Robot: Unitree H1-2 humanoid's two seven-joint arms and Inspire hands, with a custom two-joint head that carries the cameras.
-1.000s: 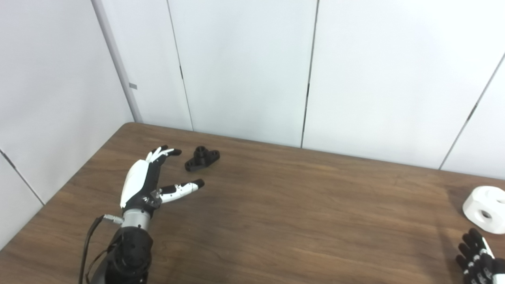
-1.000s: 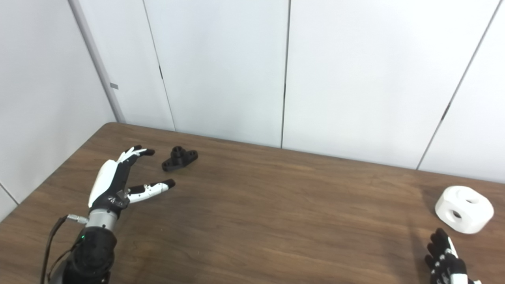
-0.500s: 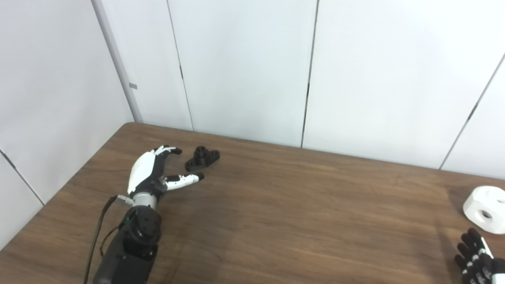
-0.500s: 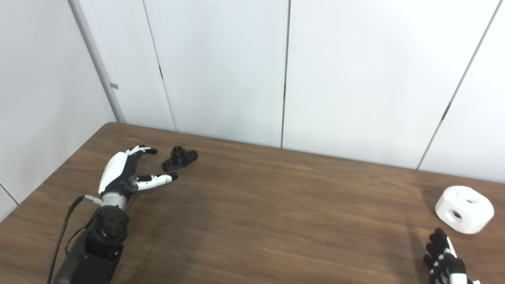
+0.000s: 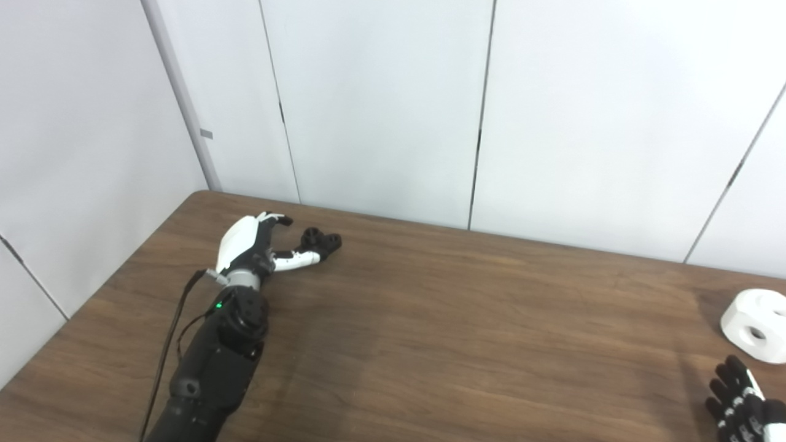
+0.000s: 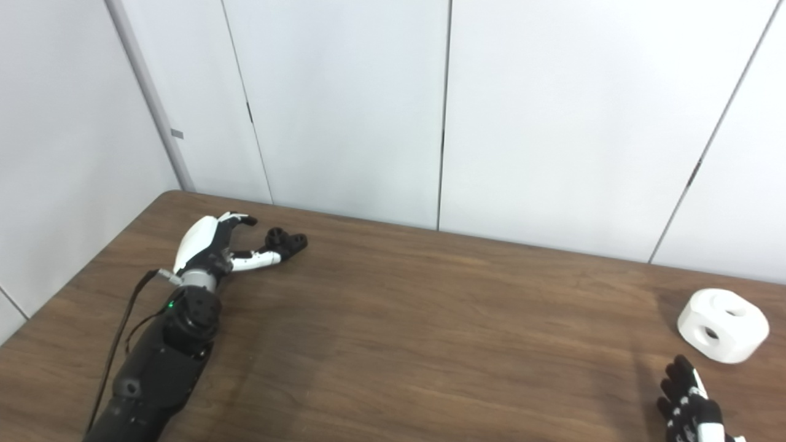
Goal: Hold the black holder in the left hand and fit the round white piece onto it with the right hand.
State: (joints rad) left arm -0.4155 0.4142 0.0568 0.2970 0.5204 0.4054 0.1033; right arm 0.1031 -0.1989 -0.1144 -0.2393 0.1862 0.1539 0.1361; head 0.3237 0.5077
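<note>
Brown wood-grain tabletop (image 5: 466, 319) carries everything we work with, and we take the small black plastic holder (image 5: 319, 240) near its far left corner as our landmark. Our left arm, dark and jointed (image 5: 215, 362), runs up from the bottom edge toward that holder, so this limb is by far the nearer one. At its end our left hand, white-backed with black fingertips (image 5: 255, 245), sits just to the left of the holder with its fingers apart: the curled upper fingers (image 5: 275, 219) stop short of the holder, to its far left, and the thumb lies low in front of it, its tip looking to touch the holder's base, though we cannot tell for certain. Nothing is pinched yet. The holder lies flat with its long axis running from near-left to far-right, roughly in line with the thumb, so we judge the coming close should bring fingers and thumb across its narrow width.

Far to the right of the holder, well apart, rests the round white plastic piece with holes in its side and top (image 6: 723, 325), beside the table's right edge. Just in front of that piece, our right hand, black with white segments (image 6: 691, 405), shows only partly at the bottom corner, fingers pointing up and apart, holding nothing.
</note>
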